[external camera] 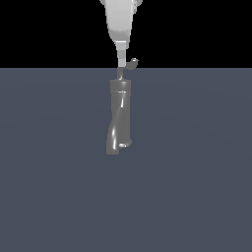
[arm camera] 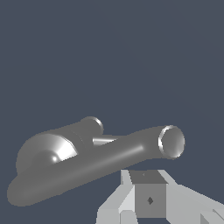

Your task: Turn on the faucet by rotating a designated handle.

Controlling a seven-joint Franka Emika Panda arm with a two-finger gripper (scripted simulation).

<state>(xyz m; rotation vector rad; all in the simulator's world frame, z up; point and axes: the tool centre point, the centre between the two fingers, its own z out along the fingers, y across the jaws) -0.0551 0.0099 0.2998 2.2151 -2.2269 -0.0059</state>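
Observation:
The faucet (external camera: 119,118) is a glossy grey twisted cylinder standing upright on the dark floor, with a collar at its top. The handle (external camera: 132,64) is a thin grey rod rising from the collar, its hooked tip pointing to the exterior view's right. My gripper (external camera: 120,63) comes down from above and sits right beside the rod, on the exterior view's left of the hooked tip. Its fingers look shut and hold nothing. In the wrist view the faucet (arm camera: 87,162) fills the middle, and the fingers (arm camera: 148,197) show at the picture's edge, close to it.
A flat dark grey-blue floor (external camera: 197,187) surrounds the faucet. A black background lies behind it. The white arm (external camera: 119,24) descends from the top of the exterior view.

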